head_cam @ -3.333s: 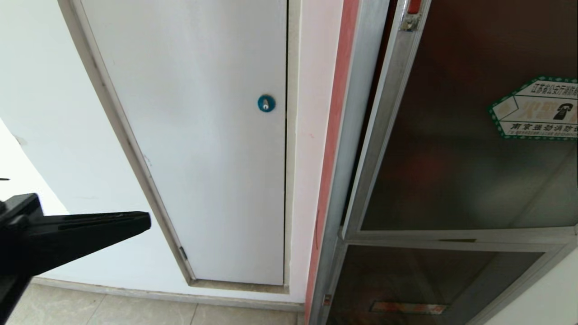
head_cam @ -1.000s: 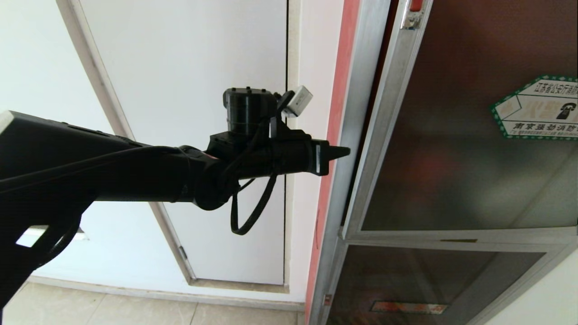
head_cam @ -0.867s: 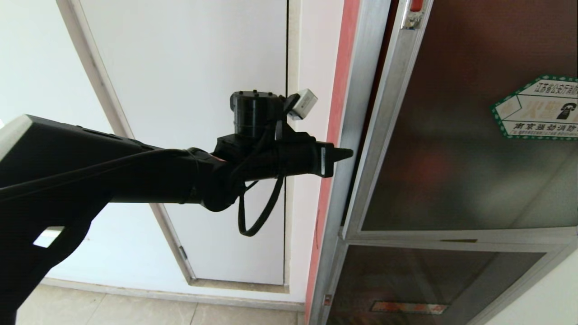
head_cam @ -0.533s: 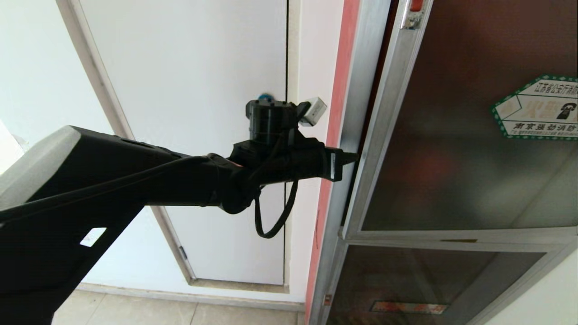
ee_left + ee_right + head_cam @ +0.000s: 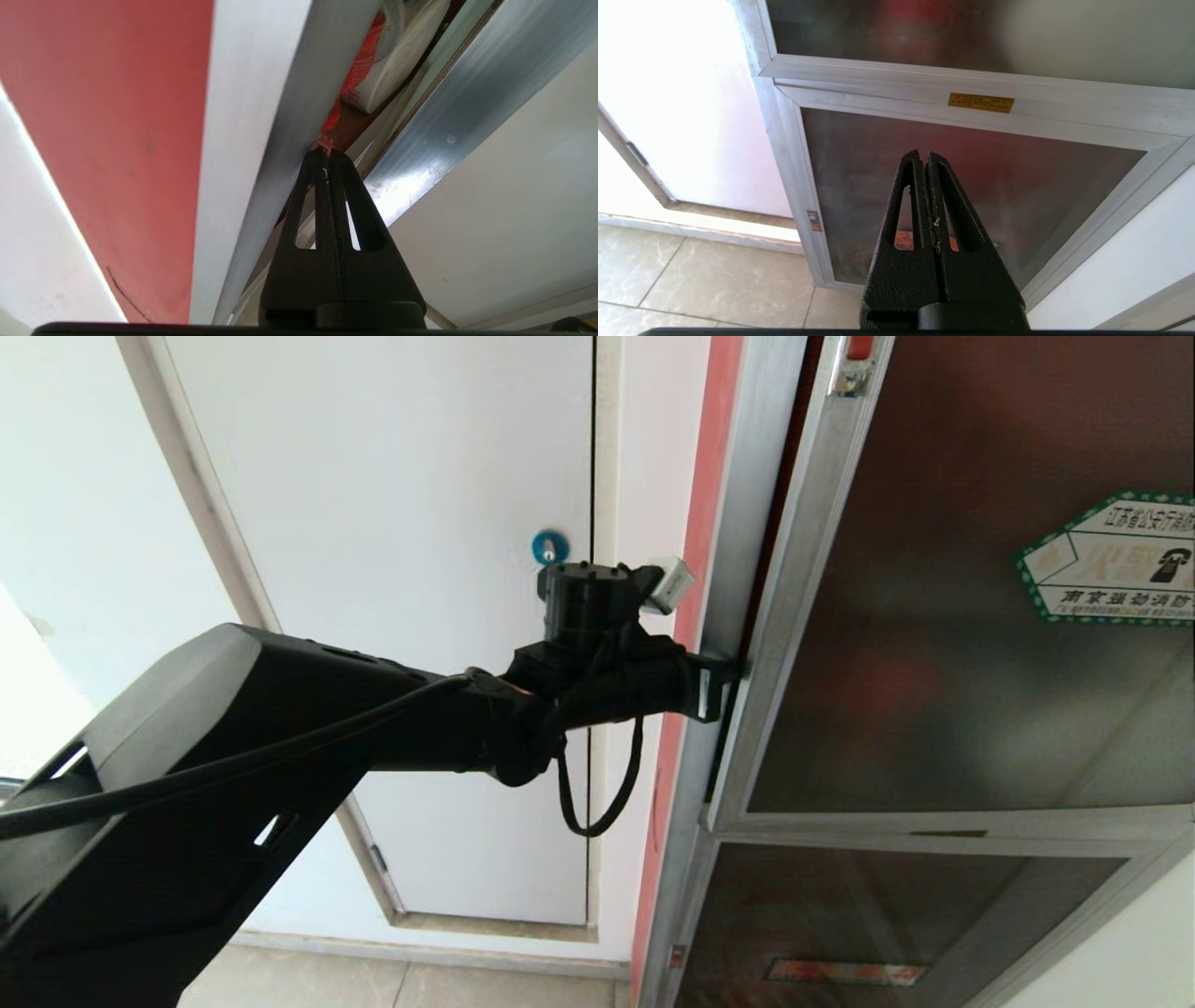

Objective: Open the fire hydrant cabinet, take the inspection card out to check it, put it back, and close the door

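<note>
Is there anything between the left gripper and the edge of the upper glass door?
Nothing visible. The shut left gripper already has its tip in the gap between the cabinet frame and the door.

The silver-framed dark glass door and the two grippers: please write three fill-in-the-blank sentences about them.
1. The left gripper has its tip in the gap beside the silver-framed dark glass door; its jaws are ____.
2. The green-bordered hexagonal sticker shows a black ____ icon.
3. The right gripper holds ____.

Missing words: shut; phone; nothing
</note>
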Controlling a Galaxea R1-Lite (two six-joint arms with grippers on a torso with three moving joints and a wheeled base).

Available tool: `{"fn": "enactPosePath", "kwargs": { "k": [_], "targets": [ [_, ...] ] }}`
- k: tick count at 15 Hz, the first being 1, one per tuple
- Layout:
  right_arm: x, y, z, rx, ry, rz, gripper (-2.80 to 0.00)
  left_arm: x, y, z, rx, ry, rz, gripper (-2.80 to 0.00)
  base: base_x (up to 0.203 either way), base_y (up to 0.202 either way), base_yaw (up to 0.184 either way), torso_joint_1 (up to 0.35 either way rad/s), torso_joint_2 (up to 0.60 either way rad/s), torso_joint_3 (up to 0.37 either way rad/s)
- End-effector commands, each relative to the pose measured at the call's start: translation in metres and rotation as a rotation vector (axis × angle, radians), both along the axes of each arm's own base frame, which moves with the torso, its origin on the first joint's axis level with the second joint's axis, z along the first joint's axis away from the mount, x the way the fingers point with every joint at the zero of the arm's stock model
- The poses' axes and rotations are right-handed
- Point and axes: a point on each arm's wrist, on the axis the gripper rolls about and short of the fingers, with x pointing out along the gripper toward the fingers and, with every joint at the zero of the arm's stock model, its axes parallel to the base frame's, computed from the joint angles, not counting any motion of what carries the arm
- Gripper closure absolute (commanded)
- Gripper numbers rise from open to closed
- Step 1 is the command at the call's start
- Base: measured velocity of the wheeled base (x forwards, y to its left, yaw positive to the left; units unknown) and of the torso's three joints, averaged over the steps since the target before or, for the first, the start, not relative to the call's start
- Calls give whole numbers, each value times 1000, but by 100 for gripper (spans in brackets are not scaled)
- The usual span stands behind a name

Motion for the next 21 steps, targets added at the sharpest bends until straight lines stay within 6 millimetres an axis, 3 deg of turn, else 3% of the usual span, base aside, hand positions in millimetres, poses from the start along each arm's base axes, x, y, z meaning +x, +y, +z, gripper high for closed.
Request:
{"fn": "enactPosePath", "kwargs": {
  "k": [1,11,16,21],
  "targets": [
    [0,0,0,-1,1,1,0,0,-4,-1,-5,-3,-8,0,0,0,0,0,0,0],
    [0,0,0,-1,1,1,0,-22,-15,3,8,11,-57,0,0,0,0,0,0,0],
    [0,0,0,-1,1,1,0,-45,-14,4,30,28,-94,0,0,0,0,0,0,0],
    [0,0,0,-1,1,1,0,-81,-17,9,19,15,-161,0,0,0,0,0,0,0]
  ]
}}
